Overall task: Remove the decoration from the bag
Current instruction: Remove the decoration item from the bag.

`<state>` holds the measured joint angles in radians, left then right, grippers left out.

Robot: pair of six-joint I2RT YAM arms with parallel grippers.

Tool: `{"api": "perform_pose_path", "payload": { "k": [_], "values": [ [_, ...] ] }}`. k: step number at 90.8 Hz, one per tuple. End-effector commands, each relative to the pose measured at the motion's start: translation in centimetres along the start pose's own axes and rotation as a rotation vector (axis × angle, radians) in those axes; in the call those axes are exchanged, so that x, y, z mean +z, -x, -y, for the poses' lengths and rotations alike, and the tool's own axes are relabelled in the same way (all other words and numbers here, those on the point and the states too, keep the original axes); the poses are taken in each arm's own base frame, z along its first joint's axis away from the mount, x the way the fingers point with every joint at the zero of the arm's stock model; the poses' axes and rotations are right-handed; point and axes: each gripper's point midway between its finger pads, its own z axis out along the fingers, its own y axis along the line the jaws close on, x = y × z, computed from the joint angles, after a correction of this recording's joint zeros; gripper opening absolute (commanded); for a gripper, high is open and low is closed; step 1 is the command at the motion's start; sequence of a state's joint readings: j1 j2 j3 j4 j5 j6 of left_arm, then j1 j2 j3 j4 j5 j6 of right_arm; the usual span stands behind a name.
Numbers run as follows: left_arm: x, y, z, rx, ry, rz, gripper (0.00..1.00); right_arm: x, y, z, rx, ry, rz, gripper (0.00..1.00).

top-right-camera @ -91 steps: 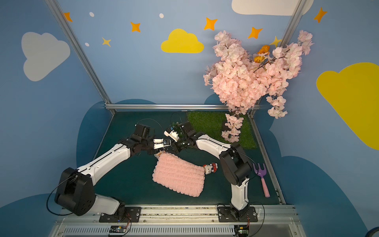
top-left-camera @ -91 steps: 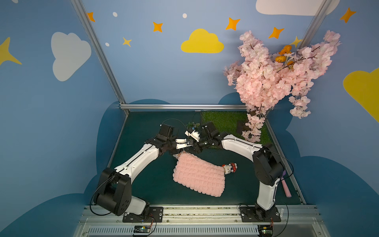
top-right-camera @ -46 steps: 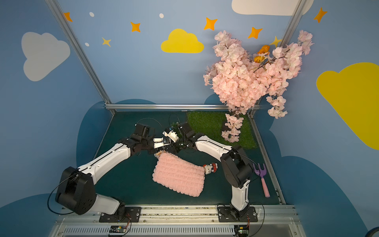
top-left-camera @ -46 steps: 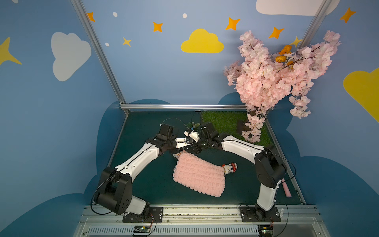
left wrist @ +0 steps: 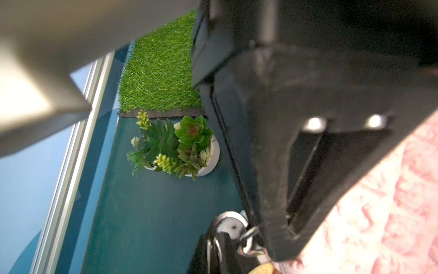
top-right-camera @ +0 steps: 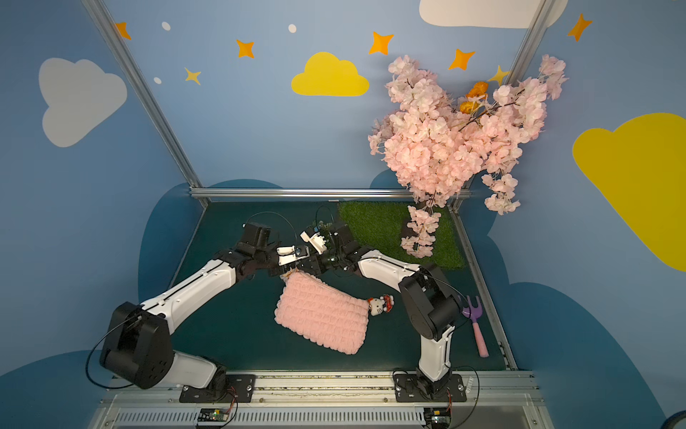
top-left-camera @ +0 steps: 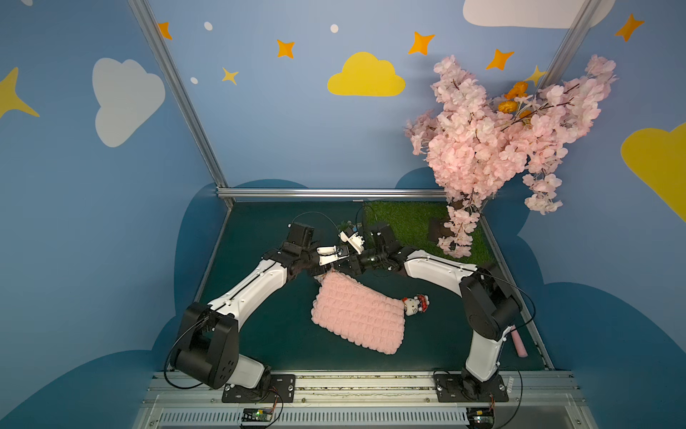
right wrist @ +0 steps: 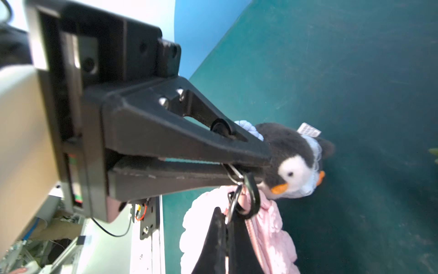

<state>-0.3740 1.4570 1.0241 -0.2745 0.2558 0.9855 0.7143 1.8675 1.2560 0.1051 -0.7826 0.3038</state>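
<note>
We have the left gripper and right gripper pinched closed on the metal clasp at the upper-left corner of the fluffy pink quilted bag, likely to pry it open, while the white cat-face plush lies untouched at its right end.

Left tool, right tool meet at far-left corner of bag; decoration is at that same corner.
</note>
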Motion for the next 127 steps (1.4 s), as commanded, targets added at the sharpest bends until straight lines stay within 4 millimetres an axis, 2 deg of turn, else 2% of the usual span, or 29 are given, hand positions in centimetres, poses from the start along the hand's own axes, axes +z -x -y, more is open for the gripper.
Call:
{"api": "perform_pose_path", "payload": {
  "k": [1,12,31,45,53,63,85,93,102,112,127],
  "values": [
    [0.0,2.4,2.4,-0.015,-0.098,0.121,0.1,-1.5,5.5,-5.9,-0.208,0.167,0.165,0.0],
    [-0.3,2.3,2.9,-0.031,-0.122,0.125,0.1,-2.0,5.3,-5.9,-0.23,0.177,0.165,0.0],
    [-0.8,2.0,3.0,-0.051,-0.13,0.118,0.1,-3.1,4.7,-4.2,-0.239,0.112,0.172,0.0],
    [-0.6,1.8,3.3,-0.071,-0.145,0.101,0.09,-3.5,5.4,-5.3,-0.311,0.057,0.167,0.0],
    [-0.6,1.9,3.1,-0.09,-0.141,0.1,0.09,-3.4,5.1,-5.7,-0.359,0.031,0.155,0.0],
    [-0.5,2.1,2.7,-0.112,-0.136,0.101,0.09,-2.7,3.5,-5.7,-0.393,0.005,0.076,0.0],
    [-0.6,1.8,2.5,-0.113,-0.114,0.093,0.11,-2.4,3.0,-5.2,-0.365,-0.007,0.057,0.0],
    [-0.6,1.3,1.9,-0.116,-0.077,0.073,0.13,-2.5,2.6,-4.4,-0.342,-0.042,0.04,0.0],
    [-0.8,0.9,1.5,-0.114,-0.053,0.066,0.14,-3.2,3.0,-3.7,-0.302,-0.055,0.08,0.0],
    [-0.9,0.7,1.6,-0.117,-0.046,0.065,0.17,-4.2,3.3,-2.8,-0.257,-0.062,0.122,0.0],
    [-0.7,0.2,1.4,-0.143,-0.037,0.064,0.17,-4.3,2.7,-1.5,-0.203,-0.084,0.115,0.0]
  ]
}}
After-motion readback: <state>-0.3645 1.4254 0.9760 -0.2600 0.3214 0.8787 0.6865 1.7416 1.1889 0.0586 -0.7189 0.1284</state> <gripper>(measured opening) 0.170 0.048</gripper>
